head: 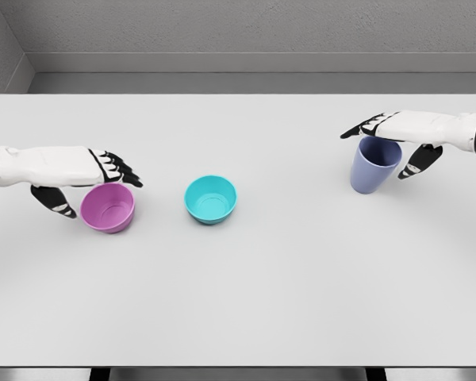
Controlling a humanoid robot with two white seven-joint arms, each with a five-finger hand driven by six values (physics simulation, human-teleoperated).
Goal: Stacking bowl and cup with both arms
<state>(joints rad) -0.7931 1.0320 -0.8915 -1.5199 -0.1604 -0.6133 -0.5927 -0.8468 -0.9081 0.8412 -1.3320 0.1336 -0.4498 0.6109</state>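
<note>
The left hand (95, 178) is cupping, fingers spread, over a pink bowl (108, 207); the right hand (397, 143), open, is straddling a blue cup (374, 164). Both should close evenly before lifting toward the teal bowl (211, 198) between them.

Worktop (246, 317) carries three obstacles, all in its middle band. Pink bowl (108, 207) near the left edge, left hand (95, 171) over its rim, fingers spread, thumb hanging at its left side; approach from above and from the left is blocked there. Teal bowl (211, 199) stands alone just left of centre, clear on all sides and from above; narrow open gap between it and the pink bowl. Blue cup (374, 164) near the right edge, right hand (397, 135) across its top, thumb at its right side. Wide bare stretch between teal bowl and cup. Whole front half and the back strip are free.
</note>
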